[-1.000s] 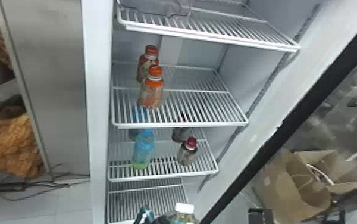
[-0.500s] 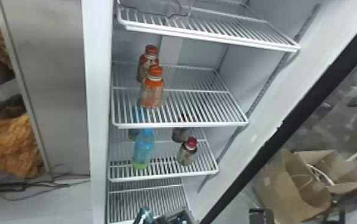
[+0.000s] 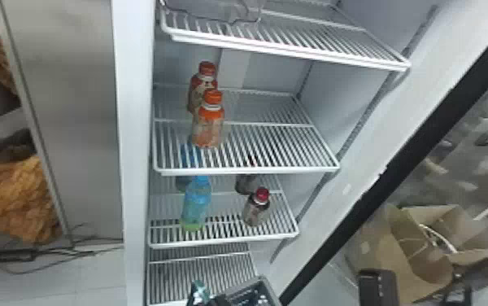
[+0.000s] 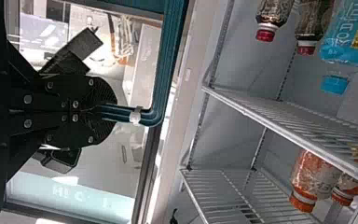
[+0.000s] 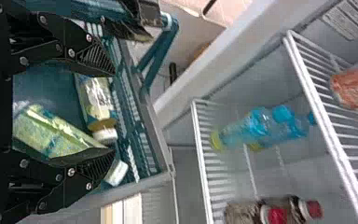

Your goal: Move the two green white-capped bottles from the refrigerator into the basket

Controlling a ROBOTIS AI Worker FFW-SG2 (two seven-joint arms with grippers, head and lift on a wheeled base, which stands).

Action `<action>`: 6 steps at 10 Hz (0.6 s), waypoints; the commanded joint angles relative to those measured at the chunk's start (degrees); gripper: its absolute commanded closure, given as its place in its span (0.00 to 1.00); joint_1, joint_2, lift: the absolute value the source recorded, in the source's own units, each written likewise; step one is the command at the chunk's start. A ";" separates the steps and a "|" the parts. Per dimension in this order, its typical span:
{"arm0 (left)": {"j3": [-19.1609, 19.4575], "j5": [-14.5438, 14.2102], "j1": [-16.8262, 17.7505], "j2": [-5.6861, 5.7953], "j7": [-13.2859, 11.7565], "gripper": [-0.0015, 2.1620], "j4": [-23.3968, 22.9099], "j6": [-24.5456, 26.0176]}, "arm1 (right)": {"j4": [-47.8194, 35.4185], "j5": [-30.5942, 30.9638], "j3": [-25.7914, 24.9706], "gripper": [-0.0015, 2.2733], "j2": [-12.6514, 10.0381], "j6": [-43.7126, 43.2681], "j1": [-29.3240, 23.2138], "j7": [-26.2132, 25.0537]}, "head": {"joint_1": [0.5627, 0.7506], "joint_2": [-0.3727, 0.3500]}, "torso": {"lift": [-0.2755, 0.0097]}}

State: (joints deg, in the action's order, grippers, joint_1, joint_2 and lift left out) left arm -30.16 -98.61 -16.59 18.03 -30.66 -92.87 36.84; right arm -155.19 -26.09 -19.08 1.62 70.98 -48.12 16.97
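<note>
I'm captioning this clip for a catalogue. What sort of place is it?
Probably a shop-style or demo space: a tall refrigerator with wire shelves, drink bottles and a shopping-type basket.

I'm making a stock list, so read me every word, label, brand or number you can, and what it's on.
No text reads surely enough to quote.
Blue-capped bottle: large label print, blurred and cut off.
Pale blue strip: light letters, broken up.
White-capped bottles in the basket: labels too blurred.
Sticker inside the refrigerator: too small.
</note>
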 commanded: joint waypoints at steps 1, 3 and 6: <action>0.11 0.00 -0.14 -0.01 -0.01 0.56 -0.01 0.00 | -2.38 4.15 -0.68 0.24 -0.21 -0.67 -0.39 -0.45 | 0.70 0.03 | 0.95; 0.11 0.00 -0.14 0.07 -0.01 0.56 -0.01 0.00 | -4.63 8.38 -1.25 0.24 -0.74 -6.16 -0.96 -1.50 | 0.70 0.03 | 0.95; 0.11 0.12 0.00 -0.01 -0.01 0.56 -0.01 0.00 | -1.40 9.63 -1.60 0.22 -1.44 -25.28 -0.53 -1.50 | 0.70 0.03 | 0.95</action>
State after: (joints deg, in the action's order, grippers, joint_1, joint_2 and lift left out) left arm -30.05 -98.48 -16.64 18.02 -30.67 -92.89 36.84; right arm -157.47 -16.60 -20.71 0.35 49.87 -48.80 15.44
